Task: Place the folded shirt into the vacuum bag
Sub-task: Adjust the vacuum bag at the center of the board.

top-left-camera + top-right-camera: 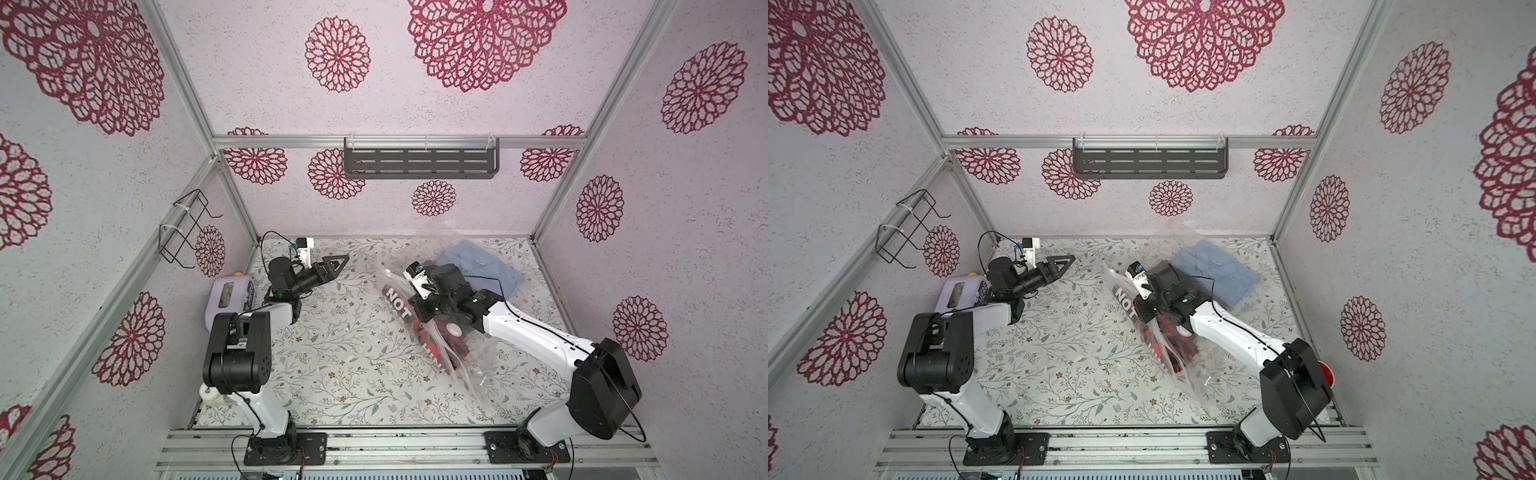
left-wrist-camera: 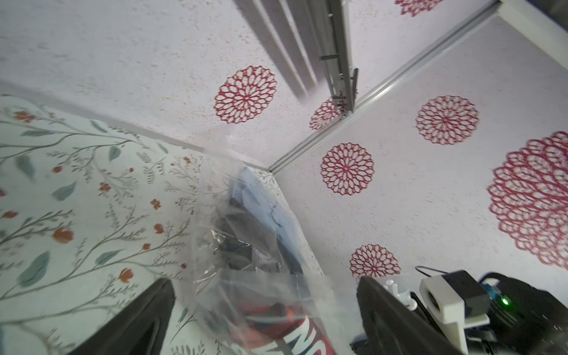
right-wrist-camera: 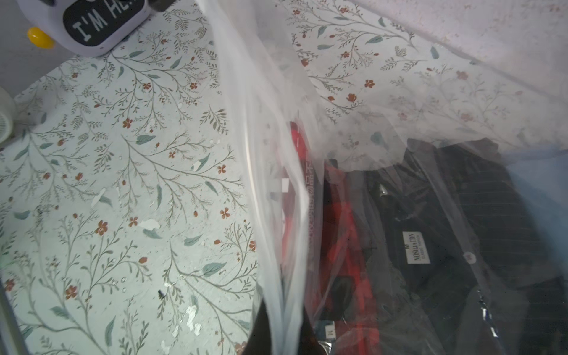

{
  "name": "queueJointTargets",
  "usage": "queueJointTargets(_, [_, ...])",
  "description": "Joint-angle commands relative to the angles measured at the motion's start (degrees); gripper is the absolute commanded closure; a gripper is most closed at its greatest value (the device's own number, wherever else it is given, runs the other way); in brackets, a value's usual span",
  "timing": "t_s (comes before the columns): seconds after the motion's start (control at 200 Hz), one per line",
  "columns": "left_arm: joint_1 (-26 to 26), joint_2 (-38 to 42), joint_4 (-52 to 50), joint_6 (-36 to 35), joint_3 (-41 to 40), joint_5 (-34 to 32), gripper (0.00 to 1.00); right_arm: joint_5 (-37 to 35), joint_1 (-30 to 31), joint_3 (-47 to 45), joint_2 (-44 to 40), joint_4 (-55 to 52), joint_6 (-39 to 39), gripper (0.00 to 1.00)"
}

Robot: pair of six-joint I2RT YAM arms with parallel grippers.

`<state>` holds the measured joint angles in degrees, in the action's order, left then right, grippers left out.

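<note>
The vacuum bag [image 1: 478, 365] lies crumpled at the right of the table, clear plastic with a white valve cap [image 1: 453, 331]. Inside are a red and black garment with white letters [image 1: 399, 305] and a dark striped shirt [image 3: 445, 230]. The folded shirt [image 1: 482, 266], light blue, lies at the back right behind the bag; film rises over it, and I cannot tell if it is inside. My right gripper [image 3: 282, 335] is shut on a fold of the bag's film [image 3: 276, 153]. My left gripper [image 2: 267, 316] is open and empty, apart from the bag at the back left [image 1: 336, 264].
A lavender device [image 1: 228, 297] with a black label stands at the table's left edge behind the left arm. A small white round thing [image 1: 208, 392] sits at the front left. A wire rack [image 1: 187, 228] hangs on the left wall, a dark shelf [image 1: 419, 162] on the back wall.
</note>
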<state>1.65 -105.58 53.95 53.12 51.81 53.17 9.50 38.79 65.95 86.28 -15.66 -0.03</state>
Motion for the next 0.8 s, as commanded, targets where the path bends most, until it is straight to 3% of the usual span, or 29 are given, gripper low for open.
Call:
queueJointTargets(0.0, [-0.6, -8.3, 27.4, 13.0, 3.7, 9.9, 0.03, 7.7, -1.2, 0.5, -2.9, -3.4, -1.7, 0.95])
queueJointTargets(0.085, [-2.5, -11.0, 27.5, 12.1, 6.0, 11.4, 0.03, 9.3, -1.6, 0.8, -3.0, -4.9, -1.7, 0.95])
queueJointTargets(0.355, [-8.1, -8.7, 26.4, 6.9, 3.2, 12.8, 0.03, 14.0, -4.0, 1.5, -3.5, -8.3, -1.3, 0.97])
queueJointTargets(0.796, [-9.1, -1.4, 27.4, 5.2, -1.9, 14.9, 0.03, 18.9, -8.0, 2.5, -5.2, -10.3, -0.5, 0.97])
